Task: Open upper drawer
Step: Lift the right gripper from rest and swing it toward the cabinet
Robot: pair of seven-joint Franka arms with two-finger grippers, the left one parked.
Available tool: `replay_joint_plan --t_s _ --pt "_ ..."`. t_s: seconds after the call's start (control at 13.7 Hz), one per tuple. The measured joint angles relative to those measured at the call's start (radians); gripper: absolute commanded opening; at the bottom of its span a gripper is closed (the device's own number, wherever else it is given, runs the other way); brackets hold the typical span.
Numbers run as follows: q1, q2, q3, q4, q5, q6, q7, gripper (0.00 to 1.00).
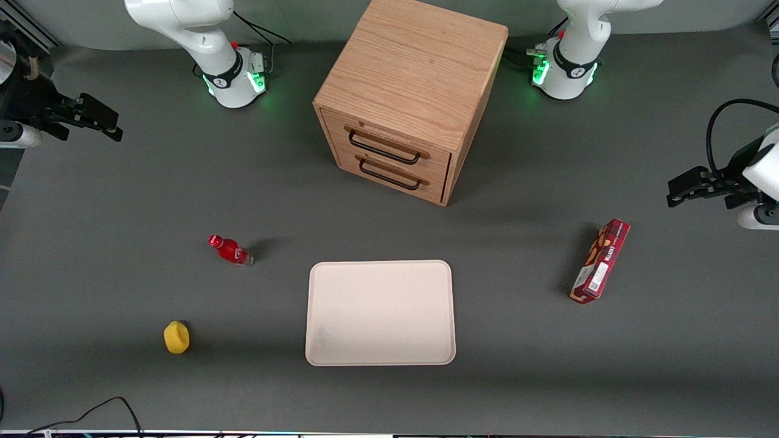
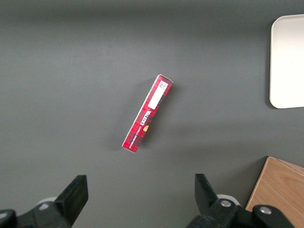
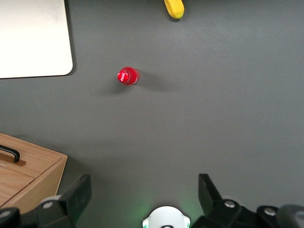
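Note:
The wooden cabinet (image 1: 414,67) stands at the table's middle, farther from the front camera than the tray. Its upper drawer (image 1: 438,161) is closed, with a black wire bar handle (image 1: 383,148). The identical lower drawer (image 1: 435,188) sits below it, also closed. My gripper (image 1: 104,120) hovers high at the working arm's end of the table, far from the cabinet, open and empty. In the right wrist view its fingers (image 3: 80,192) stand wide apart over bare table, and a corner of the cabinet (image 3: 28,178) with a bit of a black handle (image 3: 10,154) shows.
A red bottle (image 1: 231,250) (image 3: 128,76) stands between my gripper and the pale tray (image 1: 381,312) (image 3: 33,38). A yellow object (image 1: 176,337) (image 3: 174,7) lies nearer the front camera. A red box (image 1: 600,261) (image 2: 147,113) lies toward the parked arm's end.

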Motion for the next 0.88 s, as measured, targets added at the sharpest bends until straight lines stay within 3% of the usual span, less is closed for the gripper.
replay_joint_plan --t_s 0.58,0.88 --pt "0.003 0.001 0.009 0.004 0.01 -0.036 -0.017 1.0" --pt "0.021 0.004 0.134 0.042 0.136 -0.037 -0.021 1.0"
